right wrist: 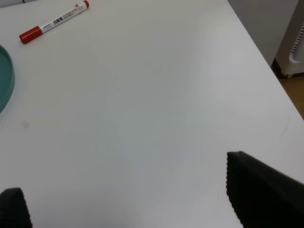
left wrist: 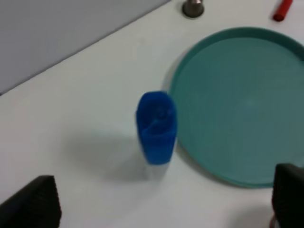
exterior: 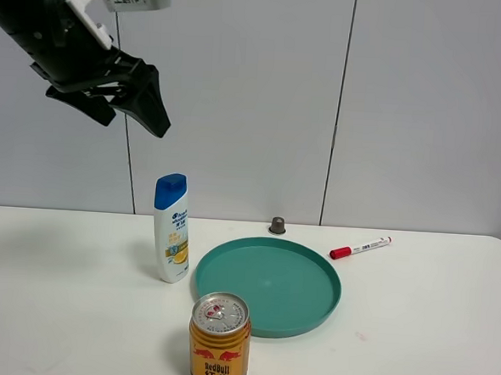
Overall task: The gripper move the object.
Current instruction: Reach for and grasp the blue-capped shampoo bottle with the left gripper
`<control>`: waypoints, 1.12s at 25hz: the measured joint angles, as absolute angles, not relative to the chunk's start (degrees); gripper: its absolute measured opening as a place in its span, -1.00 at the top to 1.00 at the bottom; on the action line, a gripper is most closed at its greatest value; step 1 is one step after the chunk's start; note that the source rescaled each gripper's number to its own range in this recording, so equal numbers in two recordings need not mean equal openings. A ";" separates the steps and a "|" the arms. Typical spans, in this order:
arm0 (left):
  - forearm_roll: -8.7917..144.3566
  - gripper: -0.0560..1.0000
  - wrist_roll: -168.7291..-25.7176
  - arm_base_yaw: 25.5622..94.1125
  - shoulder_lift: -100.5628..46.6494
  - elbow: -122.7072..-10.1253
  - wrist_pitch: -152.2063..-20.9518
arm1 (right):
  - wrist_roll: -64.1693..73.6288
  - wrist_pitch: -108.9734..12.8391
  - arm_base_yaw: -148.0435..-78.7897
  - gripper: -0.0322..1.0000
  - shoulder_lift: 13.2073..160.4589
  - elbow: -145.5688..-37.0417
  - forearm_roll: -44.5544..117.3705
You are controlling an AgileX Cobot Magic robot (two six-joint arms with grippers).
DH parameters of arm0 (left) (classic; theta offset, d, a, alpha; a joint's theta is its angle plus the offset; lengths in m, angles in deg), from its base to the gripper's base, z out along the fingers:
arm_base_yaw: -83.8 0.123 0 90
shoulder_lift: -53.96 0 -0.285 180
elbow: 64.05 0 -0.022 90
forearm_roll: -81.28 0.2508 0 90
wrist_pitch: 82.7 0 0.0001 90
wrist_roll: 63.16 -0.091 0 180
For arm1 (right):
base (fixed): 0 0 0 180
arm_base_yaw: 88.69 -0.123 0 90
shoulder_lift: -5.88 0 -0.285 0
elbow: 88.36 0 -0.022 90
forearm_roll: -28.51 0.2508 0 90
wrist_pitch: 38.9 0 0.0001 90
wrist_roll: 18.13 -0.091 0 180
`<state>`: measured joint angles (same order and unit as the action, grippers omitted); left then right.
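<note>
The object, a white shampoo bottle (exterior: 171, 229) with a blue cap and a yellow and blue label, stands upright on the white table just left of the green plate (exterior: 311, 314). My left gripper (exterior: 145, 105) hangs high above it and a little to the left, jaws open and holding nothing. In the left wrist view the blue cap of the bottle (left wrist: 156, 126) sits below the left gripper (left wrist: 164, 190), whose black fingertips (left wrist: 33, 204) stand far apart. Over bare table, the right gripper (right wrist: 133, 190) is open and empty; it is outside the high view.
A gold Red Bull can (exterior: 219, 343) stands at the front, just short of the plate's near rim. A red-capped white marker (exterior: 360, 247) lies right of the plate, a small grey knob (exterior: 277, 226) behind it. The table's right edge (right wrist: 266, 66) drops to the floor.
</note>
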<state>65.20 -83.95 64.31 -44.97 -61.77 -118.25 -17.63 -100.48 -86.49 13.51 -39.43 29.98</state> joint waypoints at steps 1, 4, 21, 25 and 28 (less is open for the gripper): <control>65.20 -0.72 -83.95 63.71 -45.93 -62.79 -118.35 | -17.63 -100.48 -86.49 -1.00 13.51 -39.43 29.98; 65.42 -0.72 -83.95 62.39 -48.42 -64.65 -118.59 | -17.63 -100.48 -86.49 -1.00 13.51 -39.43 29.98; 71.93 -0.73 -83.72 59.88 -56.96 -65.25 -112.99 | -17.63 -100.48 -86.49 -1.00 13.51 -39.43 29.98; 71.93 -0.91 -83.72 59.88 -58.57 -65.30 -111.89 | -17.63 -100.48 -86.49 -1.00 13.51 -39.43 29.98; 71.93 -0.99 -83.72 60.45 -60.13 -65.30 -111.58 | -17.63 -100.48 -86.49 -1.00 13.51 -39.43 29.98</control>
<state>71.93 -83.72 60.45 -60.13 -65.30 -111.58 -17.63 -100.48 -86.49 13.51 -39.43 29.98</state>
